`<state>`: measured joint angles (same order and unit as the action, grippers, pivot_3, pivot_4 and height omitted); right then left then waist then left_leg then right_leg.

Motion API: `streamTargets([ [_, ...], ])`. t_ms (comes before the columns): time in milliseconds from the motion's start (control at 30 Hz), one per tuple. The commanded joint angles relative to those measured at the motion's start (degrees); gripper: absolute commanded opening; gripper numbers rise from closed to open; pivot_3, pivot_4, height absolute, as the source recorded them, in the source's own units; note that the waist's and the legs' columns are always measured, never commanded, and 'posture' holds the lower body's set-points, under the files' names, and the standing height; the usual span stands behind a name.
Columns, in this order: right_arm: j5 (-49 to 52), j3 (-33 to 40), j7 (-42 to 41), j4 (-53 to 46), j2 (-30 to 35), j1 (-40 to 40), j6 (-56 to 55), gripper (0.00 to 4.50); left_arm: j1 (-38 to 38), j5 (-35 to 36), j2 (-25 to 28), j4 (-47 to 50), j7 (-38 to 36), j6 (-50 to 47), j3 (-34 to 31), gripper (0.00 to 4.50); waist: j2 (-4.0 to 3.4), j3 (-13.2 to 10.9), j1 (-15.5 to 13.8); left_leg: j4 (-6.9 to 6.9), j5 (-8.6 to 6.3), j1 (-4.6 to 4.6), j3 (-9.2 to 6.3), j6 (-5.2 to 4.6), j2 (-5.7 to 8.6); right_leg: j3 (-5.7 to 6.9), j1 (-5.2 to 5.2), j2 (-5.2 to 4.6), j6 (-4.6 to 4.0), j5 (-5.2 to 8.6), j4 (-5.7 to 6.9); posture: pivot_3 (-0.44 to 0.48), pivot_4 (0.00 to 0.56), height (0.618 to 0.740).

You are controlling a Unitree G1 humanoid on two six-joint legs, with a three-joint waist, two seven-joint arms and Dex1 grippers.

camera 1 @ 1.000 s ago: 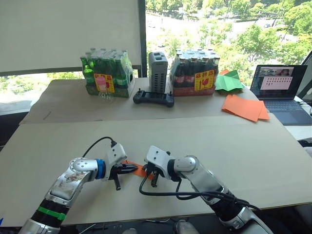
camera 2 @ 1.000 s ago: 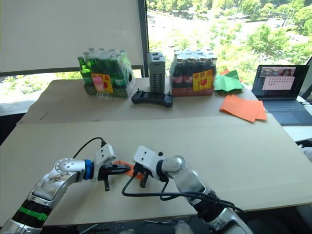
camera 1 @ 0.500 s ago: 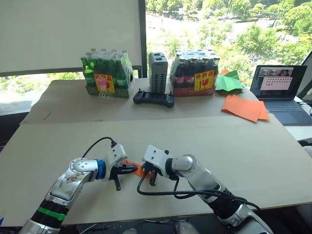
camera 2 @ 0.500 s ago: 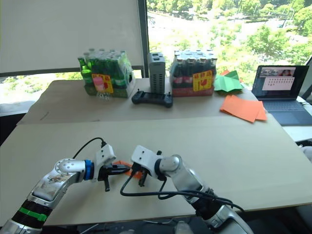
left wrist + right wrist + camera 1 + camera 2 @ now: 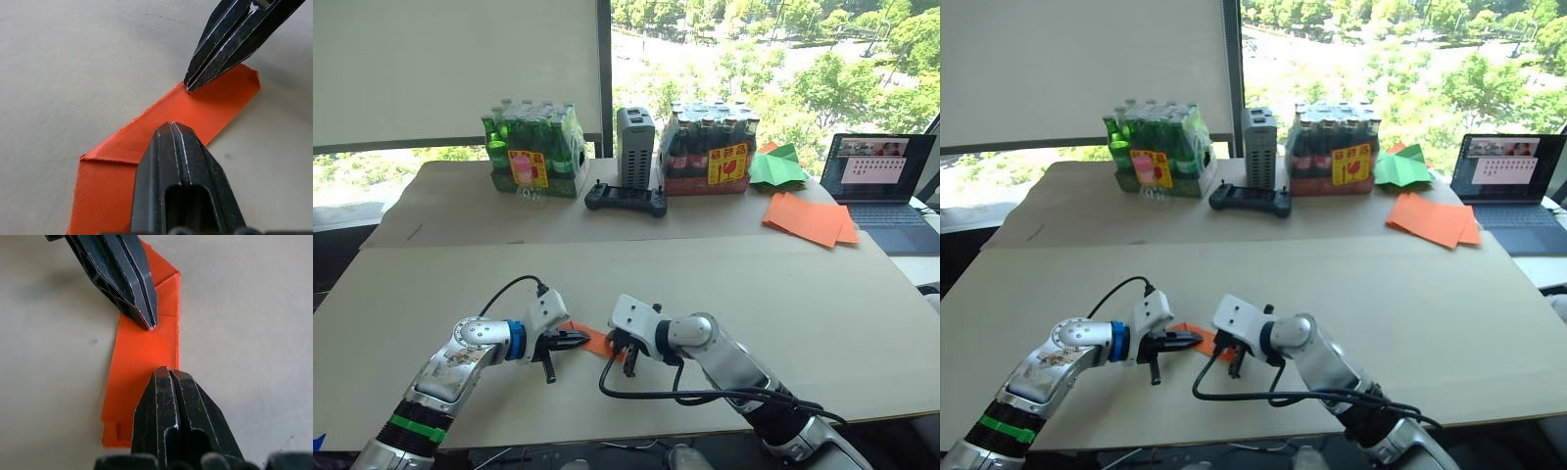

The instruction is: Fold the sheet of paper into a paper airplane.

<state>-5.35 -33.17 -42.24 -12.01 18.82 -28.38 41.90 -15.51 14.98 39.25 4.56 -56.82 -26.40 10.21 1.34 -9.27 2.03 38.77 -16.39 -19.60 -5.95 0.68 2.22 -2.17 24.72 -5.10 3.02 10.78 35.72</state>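
Both end effectors, left (image 5: 173, 128) and right (image 5: 168, 373), clenched with tips pressing the folded orange paper airplane (image 5: 161, 127) flat on the worktop (image 5: 803, 284), likely to sharpen its creases.

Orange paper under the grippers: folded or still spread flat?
Folded: the paper airplane is a narrow layered strip with creases, lying on the table.

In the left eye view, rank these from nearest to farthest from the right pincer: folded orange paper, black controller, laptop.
1. The folded orange paper, flat on the table under the right pincer, whose tip rests on it.
2. The black controller, farther back near the table's middle.
3. The laptop, at the far right edge.
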Motion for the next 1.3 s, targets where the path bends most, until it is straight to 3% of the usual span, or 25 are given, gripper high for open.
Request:
streamTargets([
  [33,-0.3,-1.4,-1.1,1.4,3.1,3.0,4.8,0.02,-0.2,-1.6,0.3,-0.9,0.3,-0.3,0.6,0.0,0.0,0.0,-0.1,-0.01,0.0,0.05,0.0,0.0,0.0,0.01,-0.06,0.0,0.01,0.01,-0.02,0.0,0.15,0.723],
  [667,1.4,1.4,-0.8,-7.1,10.6,8.1,9.0,0.02,-1.7,-2.2,-0.4,-1.8,-0.6,-0.1,1.6,0.0,-0.02,0.0,-1.1,-0.06,-0.04,0.31,-0.03,-0.06,-0.01,0.09,-0.58,-0.03,0.25,0.15,-0.55,0.0,0.15,0.723],
  [1033,8.8,11.9,3.2,-18.8,3.2,4.5,7.2,0.02,-2.1,-2.4,-0.7,-2.0,-1.0,-0.1,1.6,0.0,-0.02,0.0,-1.0,-0.11,-0.04,0.14,-0.04,-0.06,-0.03,0.1,-0.4,-0.02,0.24,0.13,-0.58,0.0,0.15,0.723],
  [1300,7.3,5.2,5.7,-12.8,-0.6,2.6,5.7,0.02,-2.1,-2.6,-1.2,-2.1,-0.6,0.0,1.7,0.0,-0.03,0.0,-0.8,-0.15,-0.04,0.15,-0.04,-0.06,-0.04,0.11,-0.39,-0.01,0.23,0.13,-0.61,0.0,0.15,0.723],
])
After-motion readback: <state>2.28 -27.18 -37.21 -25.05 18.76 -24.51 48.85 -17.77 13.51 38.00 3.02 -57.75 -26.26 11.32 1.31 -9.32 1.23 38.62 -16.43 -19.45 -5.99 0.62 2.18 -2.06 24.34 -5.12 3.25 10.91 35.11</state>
